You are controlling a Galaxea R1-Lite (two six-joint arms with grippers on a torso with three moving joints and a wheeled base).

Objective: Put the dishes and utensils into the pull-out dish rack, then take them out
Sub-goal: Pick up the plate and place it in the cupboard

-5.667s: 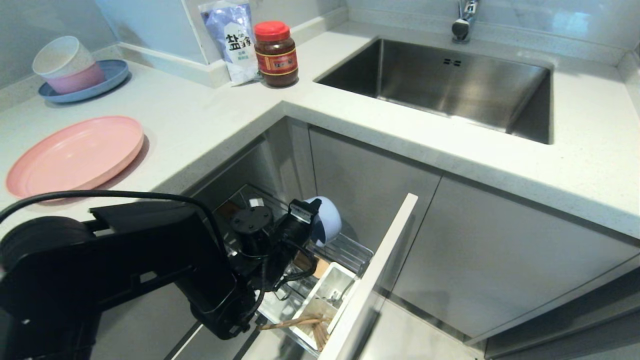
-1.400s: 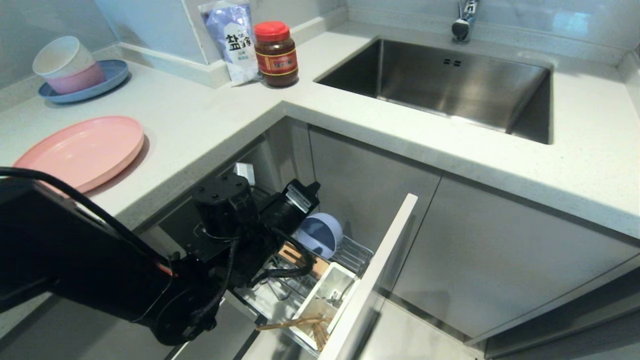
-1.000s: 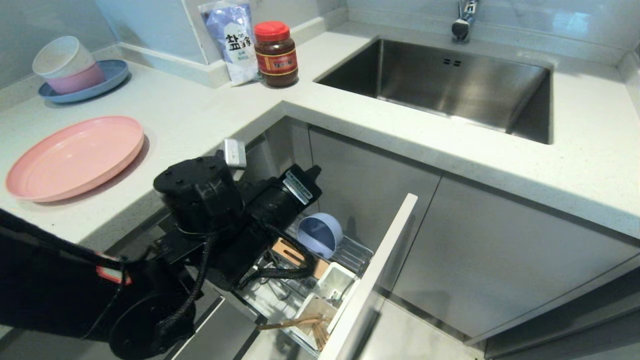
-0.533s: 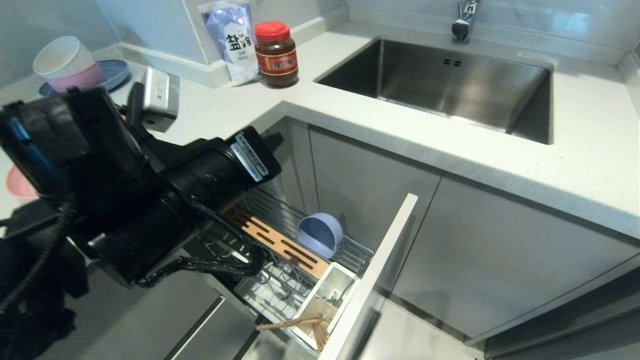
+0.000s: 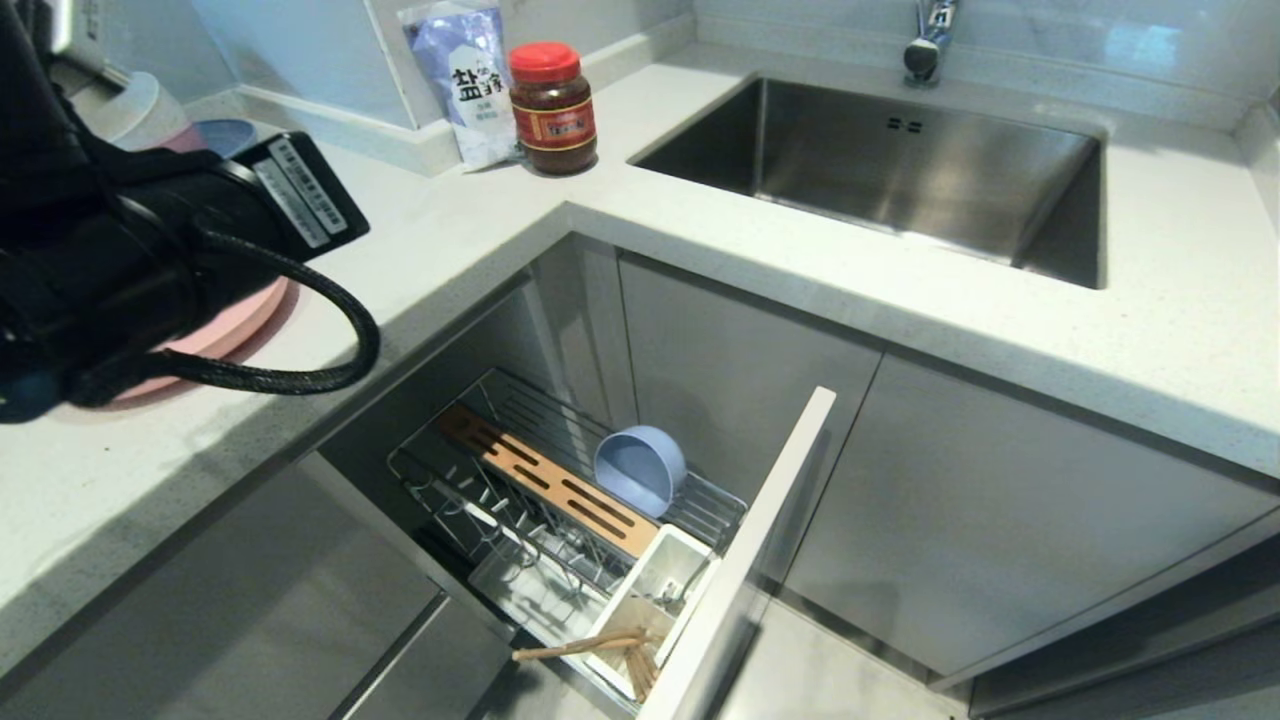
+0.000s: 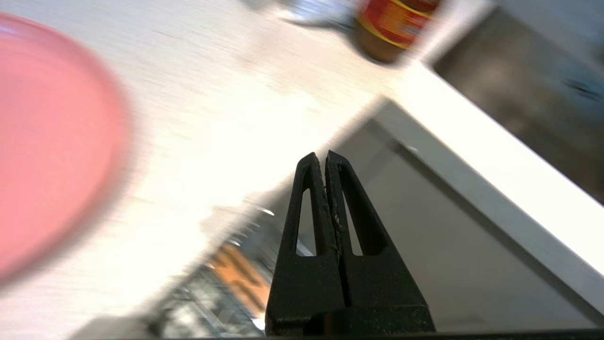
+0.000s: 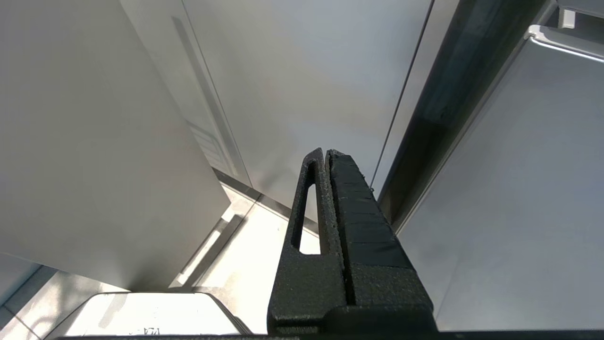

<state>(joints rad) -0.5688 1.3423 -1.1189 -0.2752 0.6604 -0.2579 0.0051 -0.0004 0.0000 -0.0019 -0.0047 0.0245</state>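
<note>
Head view: left arm is hanging over the counter [image 5: 420, 250] at 10 o'clock, covering most of the pink plate [image 5: 240, 315]; only the plate's near rim is showing. Pull-out dish rack [image 5: 480, 500] is standing open below the counter edge at 6 o'clock. Blue-grey bowl [image 5: 640, 470] is sitting on its side in the rack at the far end, just beside the slotted wooden board [image 5: 545, 480]. Chopsticks [image 5: 590, 645] are lying across the white cutlery cup [image 5: 650, 590] at the rack's near end, against the grey front panel [image 5: 760, 530]. Spoon: can't tell. Sauce jar [image 5: 551, 107] and salt bag [image 5: 462, 75] are sitting at 12 o'clock, sink [image 5: 900, 170] at 1 o'clock.

Left wrist view: left gripper [image 6: 325, 158] is showing fingers [image 6: 309, 198] pressed together, holding nothing, above the counter edge with the pink plate blurred alongside.

Right wrist view: right gripper [image 7: 325, 153] is pointing at cabinet doors [image 7: 302, 71], fingers [image 7: 351, 198] pressed together, nothing between them.
</note>
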